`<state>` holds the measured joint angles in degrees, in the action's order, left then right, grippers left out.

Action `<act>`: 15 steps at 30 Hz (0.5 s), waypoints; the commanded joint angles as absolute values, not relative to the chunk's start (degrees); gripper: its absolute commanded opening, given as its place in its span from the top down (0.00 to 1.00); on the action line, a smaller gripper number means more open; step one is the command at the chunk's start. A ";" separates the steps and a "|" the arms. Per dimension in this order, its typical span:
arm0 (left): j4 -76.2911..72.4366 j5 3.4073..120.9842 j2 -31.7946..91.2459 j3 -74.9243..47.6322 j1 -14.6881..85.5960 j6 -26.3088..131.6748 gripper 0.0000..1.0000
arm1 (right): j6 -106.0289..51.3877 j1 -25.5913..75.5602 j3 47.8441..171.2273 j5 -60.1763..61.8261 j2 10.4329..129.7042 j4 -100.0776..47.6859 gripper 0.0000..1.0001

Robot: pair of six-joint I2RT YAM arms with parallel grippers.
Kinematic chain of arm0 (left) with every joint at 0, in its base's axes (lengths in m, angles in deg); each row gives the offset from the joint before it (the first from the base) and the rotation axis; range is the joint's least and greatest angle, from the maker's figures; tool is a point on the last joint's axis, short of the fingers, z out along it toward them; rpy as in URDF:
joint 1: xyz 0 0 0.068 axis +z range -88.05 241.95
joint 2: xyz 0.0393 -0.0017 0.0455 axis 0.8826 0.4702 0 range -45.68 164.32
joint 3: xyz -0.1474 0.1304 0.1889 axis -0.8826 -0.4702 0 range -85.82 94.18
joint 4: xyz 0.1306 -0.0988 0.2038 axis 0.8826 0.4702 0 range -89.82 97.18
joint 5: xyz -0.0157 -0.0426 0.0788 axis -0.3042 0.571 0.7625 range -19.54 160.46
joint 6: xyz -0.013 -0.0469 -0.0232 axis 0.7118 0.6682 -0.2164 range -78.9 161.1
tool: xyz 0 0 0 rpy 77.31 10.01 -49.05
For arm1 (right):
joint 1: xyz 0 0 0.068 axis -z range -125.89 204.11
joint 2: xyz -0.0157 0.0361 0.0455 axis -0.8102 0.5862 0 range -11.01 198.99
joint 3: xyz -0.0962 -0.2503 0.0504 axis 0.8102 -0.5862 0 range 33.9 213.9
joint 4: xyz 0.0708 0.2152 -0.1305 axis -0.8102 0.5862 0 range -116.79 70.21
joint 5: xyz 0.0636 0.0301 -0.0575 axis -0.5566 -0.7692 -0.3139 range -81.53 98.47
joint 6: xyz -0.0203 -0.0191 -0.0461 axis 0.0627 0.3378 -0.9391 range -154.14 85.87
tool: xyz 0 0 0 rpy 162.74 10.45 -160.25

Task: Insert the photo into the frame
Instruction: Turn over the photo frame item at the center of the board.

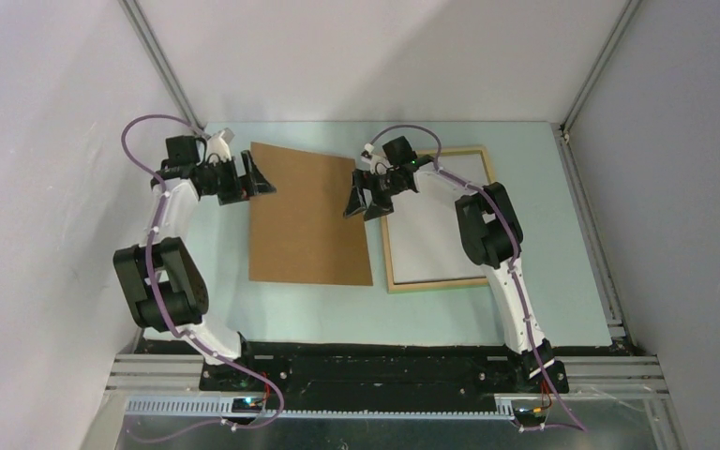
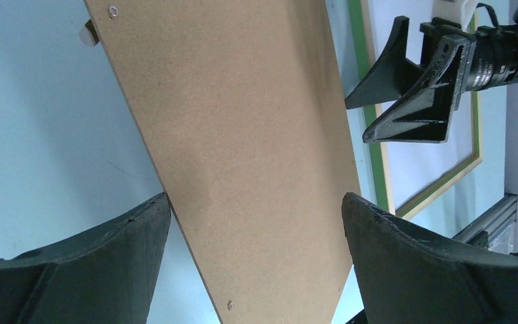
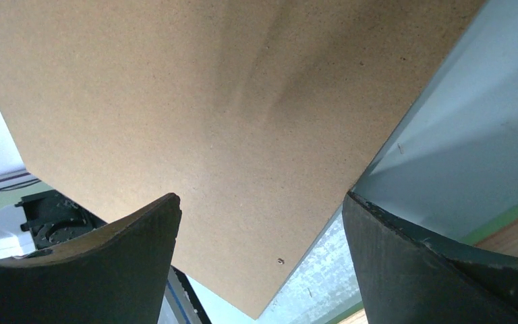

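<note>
Jaws wide on left gripper (image 1: 264,176) and right gripper (image 1: 356,208), photo (image 1: 307,216) brown back up at picture centre held between them, frame (image 1: 436,281) just right of photo.

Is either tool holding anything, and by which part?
The photo is held between the two tools by its opposite edges: left tool and right tool both stand open near the far corners of the photo.
</note>
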<state>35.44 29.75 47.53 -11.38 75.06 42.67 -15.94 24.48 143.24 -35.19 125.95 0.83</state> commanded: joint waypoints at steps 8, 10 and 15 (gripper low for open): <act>38.79 13.00 43.46 -10.01 70.85 47.56 0.04 | -12.96 22.19 142.58 -50.55 131.95 -6.38 0.08; 38.76 13.37 42.83 -9.92 70.80 47.80 0.04 | -12.61 22.23 142.73 -51.19 132.13 -7.20 0.08; 38.69 14.02 41.41 -9.79 70.74 48.53 0.04 | -12.37 22.28 142.84 -51.76 132.21 -7.51 0.09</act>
